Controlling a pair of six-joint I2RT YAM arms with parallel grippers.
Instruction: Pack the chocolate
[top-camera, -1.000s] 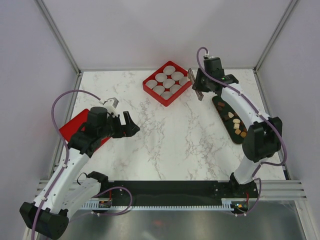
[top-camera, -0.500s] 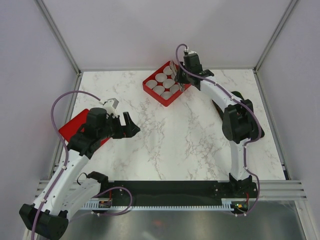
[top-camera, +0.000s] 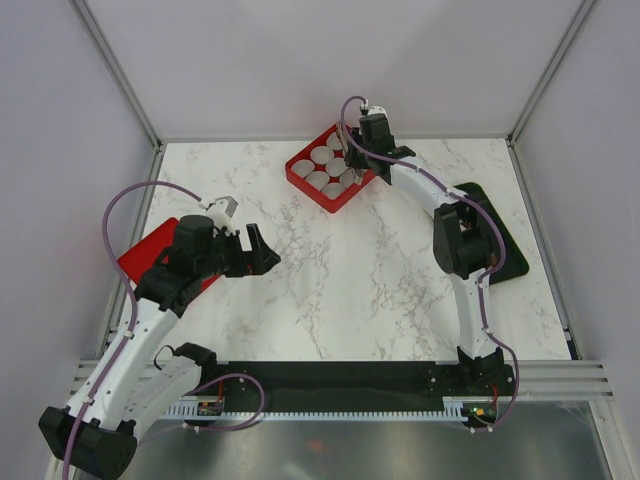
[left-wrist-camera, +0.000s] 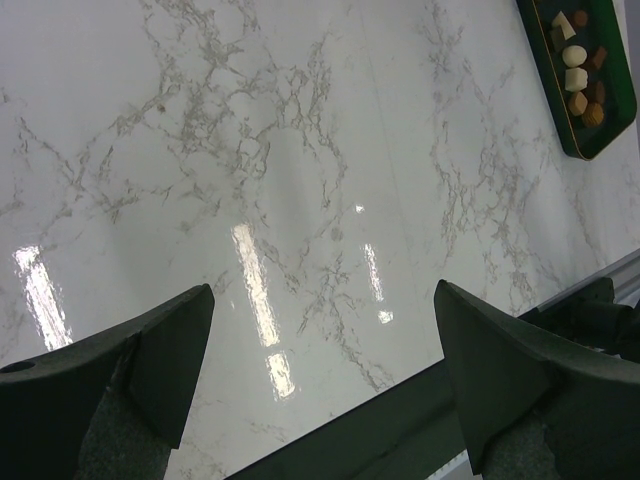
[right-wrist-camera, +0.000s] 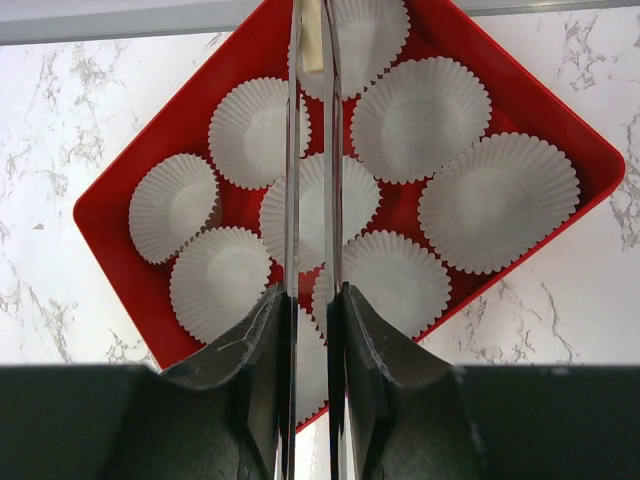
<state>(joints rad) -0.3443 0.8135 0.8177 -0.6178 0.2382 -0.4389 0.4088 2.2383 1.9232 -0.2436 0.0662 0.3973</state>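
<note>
Over the red tray (right-wrist-camera: 130, 230) of paper cups (right-wrist-camera: 430, 110), right gripper (right-wrist-camera: 310, 300) clamps tweezers (right-wrist-camera: 292, 150) pinching a tan chocolate (right-wrist-camera: 313, 42); left gripper (left-wrist-camera: 322, 292), well off the tray, gapes wide, empty.

The top external camera sits high behind the arm bases, looking down on the whole white marble-patterned worktop (top-camera: 330, 270). The left wrist camera is low and close, facing past the left claw (left-wrist-camera: 322, 295) across the marble to the dark green oblong tray (left-wrist-camera: 590, 150), also seen from overhead. The right wrist camera looks down from near, along the long metal tweezers (right-wrist-camera: 293, 150) in the right claw (right-wrist-camera: 310, 300), onto the red square plastic tray (right-wrist-camera: 100, 215) of white fluted paper cups (right-wrist-camera: 425, 105), likewise shared with the overhead view.
</note>
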